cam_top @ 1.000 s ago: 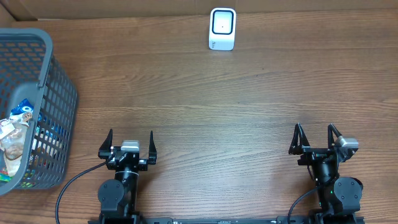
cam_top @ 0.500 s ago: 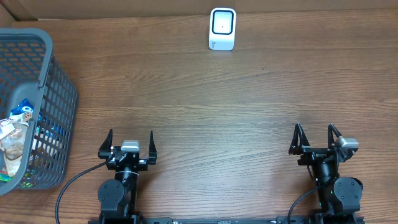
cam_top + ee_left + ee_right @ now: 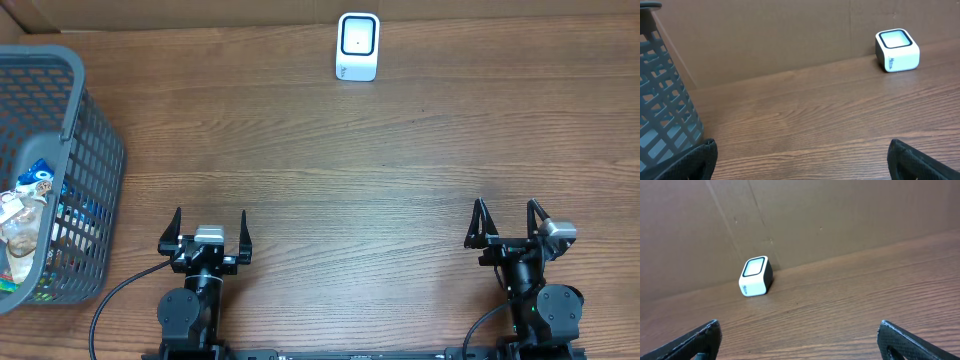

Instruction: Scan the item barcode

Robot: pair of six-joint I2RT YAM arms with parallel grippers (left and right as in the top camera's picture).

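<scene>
1. Black left pincer, at the near edge on the left: its two fingers are spread to their full width and point away from the robot. Nothing is between them and they touch nothing.
2. Black right pincer, at the near edge on the right: spread just as wide, pointing the same way and empty. It is well apart from the left pincer.
3. Brown wood-grain desk: it carries everything listed here. A broad bare stretch lies between the pincers and the far edge.
4. Grey plastic lattice basket, at the left edge of the desk: it sits ahead and to the left of the left pincer, partly cut off by the overhead view. In the left wrist view its wall fills the left side.
5. Packets, the items to be scanned: they are heaped inside the basket. One is blue and white and one is in pale clear wrap. No barcode can be made out on them.
6. White scanner, a small box with a dark-rimmed pale window on its upper face: it stands near the far edge of the desk, roughly midway across. It is well apart from the basket and from both pincers.
7. Brown cardboard wall: it stands upright along the far edge of the desk, just behind the scanner
</scene>
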